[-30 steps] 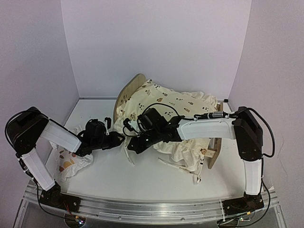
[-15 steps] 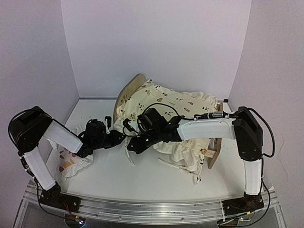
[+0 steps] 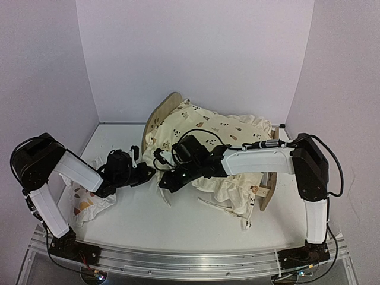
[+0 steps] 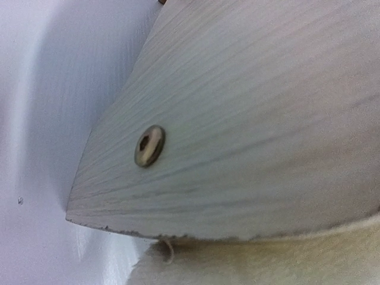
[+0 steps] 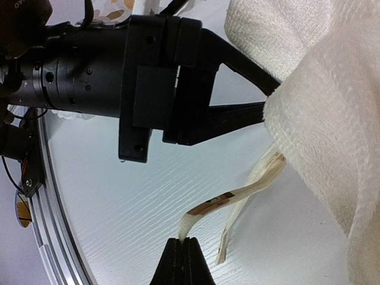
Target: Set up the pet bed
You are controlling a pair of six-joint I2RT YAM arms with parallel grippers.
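So the pet bed point(image 3: 159, 116) sits toward the back middle of the table point(image 3: 178, 222). Its arched headboard is on the left and the low footboard point(image 3: 267, 191) pokes out on the right. The cream printed cushion point(image 3: 208, 127) is draped all over it in a rumpled heap and spills off the front edge, so you can't really see the base at all.

Both arms reach in to the front left corner of the bed, right by the headboard. The right gripper point(image 5: 184, 242) has its fingers clamped tight on the end of one of the cushion's ties point(image 5: 231, 199), just above the table, with the strip curving up from there to the cushion's edge.

The left gripper point(image 3: 149, 173) is just beside it. Its fingers point(image 5: 237, 59) are closed and the tips disappear under the cushion's hem. I honestly can't tell if there's any fabric pinched between them. Its wrist camera is shoved right up against the headboard, so all you get is pale wood grain, one bolt point(image 4: 149, 145) and a bit of cream fabric along the bottom.

The small white pillow point(image 3: 89, 202) lies off on the left of the table, under the left arm and well apart from the bed.
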